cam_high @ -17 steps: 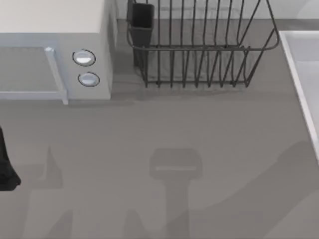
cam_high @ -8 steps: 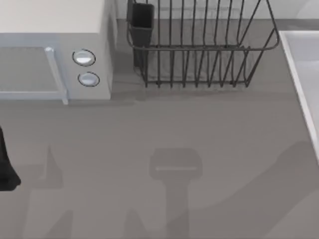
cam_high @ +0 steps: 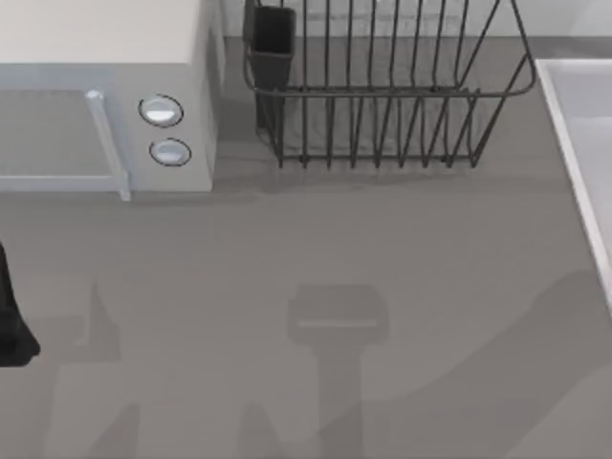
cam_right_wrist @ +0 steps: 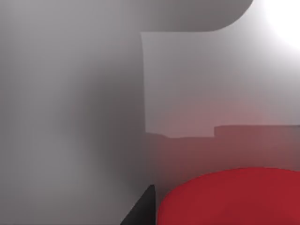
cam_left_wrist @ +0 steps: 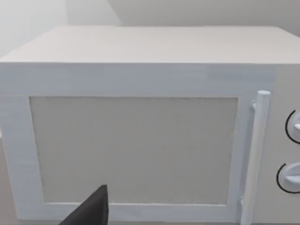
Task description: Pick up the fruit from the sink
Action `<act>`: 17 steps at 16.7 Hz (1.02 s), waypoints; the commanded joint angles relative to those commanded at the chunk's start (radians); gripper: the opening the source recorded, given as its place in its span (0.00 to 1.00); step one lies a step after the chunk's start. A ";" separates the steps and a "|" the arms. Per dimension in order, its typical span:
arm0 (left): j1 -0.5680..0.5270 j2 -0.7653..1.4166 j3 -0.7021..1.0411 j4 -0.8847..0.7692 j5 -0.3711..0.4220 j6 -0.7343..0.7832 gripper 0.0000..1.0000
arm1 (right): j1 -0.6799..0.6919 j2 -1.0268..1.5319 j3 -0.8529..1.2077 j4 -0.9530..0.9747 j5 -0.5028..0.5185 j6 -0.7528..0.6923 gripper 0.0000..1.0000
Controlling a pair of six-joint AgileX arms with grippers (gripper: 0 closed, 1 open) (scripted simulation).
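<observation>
My right gripper is down inside the sink (cam_high: 574,124), at the table's right edge, with the fruit (cam_right_wrist: 234,197) just beside one dark fingertip (cam_right_wrist: 143,211); I cannot tell how wide that hand stands, so I would centre on the fruit before squeezing. The overhead view gives the sink rim but not the fruit. The left arm (cam_high: 11,320) sits parked, facing the microwave (cam_left_wrist: 140,140), its hand's opening also unclear.

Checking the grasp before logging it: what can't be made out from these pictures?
- Fruit: right wrist view, cut off by the frame edge; whether the right hand grips it is unclear.
- Sink: top view, cut off at the right edge, inside hidden.
- Left hand: left wrist view, one dark fingertip; opening unclear.
</observation>
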 joint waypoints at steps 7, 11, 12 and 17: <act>0.000 0.000 0.000 0.000 0.000 0.000 1.00 | -0.002 -0.119 0.151 -0.213 -0.014 0.003 0.00; 0.000 0.000 0.000 0.000 0.000 0.000 1.00 | -0.005 -0.202 0.336 -0.512 -0.015 -0.001 0.00; 0.000 0.000 0.000 0.000 0.000 0.000 1.00 | -0.006 -0.228 0.383 -0.594 -0.015 -0.002 0.00; 0.000 0.000 0.000 0.000 0.000 0.000 1.00 | -0.005 -0.353 0.578 -0.902 -0.016 -0.003 0.00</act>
